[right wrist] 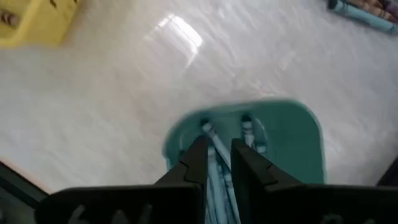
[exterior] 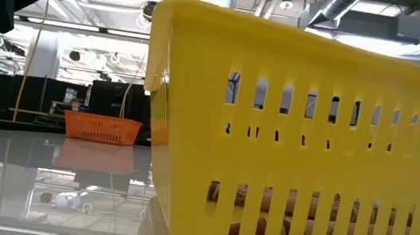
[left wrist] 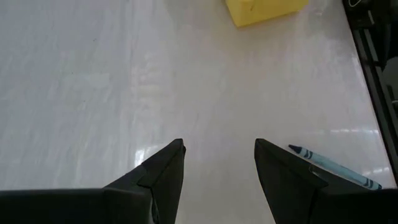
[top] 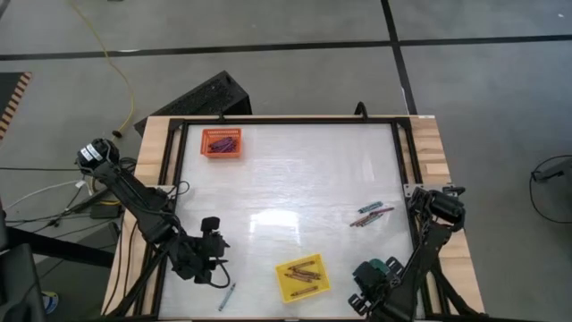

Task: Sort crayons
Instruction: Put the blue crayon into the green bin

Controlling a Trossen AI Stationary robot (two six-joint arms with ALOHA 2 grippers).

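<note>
My right gripper (right wrist: 216, 163) hangs over the teal tray (right wrist: 292, 134) at the table's near right (top: 382, 268), its fingers partly shut with nothing between them. Teal-blue crayons (right wrist: 247, 127) lie in that tray. My left gripper (left wrist: 217, 155) is open and empty above the bare table at the near left (top: 214, 249). A single teal-blue crayon (left wrist: 333, 167) lies flat on the table just beside its finger; it also shows in the high view (top: 227, 297). A few loose crayons (top: 371, 215) lie at mid right. My right gripper holds nothing; a gap shows between its two fingers. The fingers come from above and the crayon seen past the fingertips lies in the teal tray below.
The yellow tray (top: 301, 278) with brownish crayons stands at the near middle and fills the low view (exterior: 312, 138). The orange tray (top: 222, 142) with dark crayons stands at the far left. Black rails (top: 402, 152) frame the table top.
</note>
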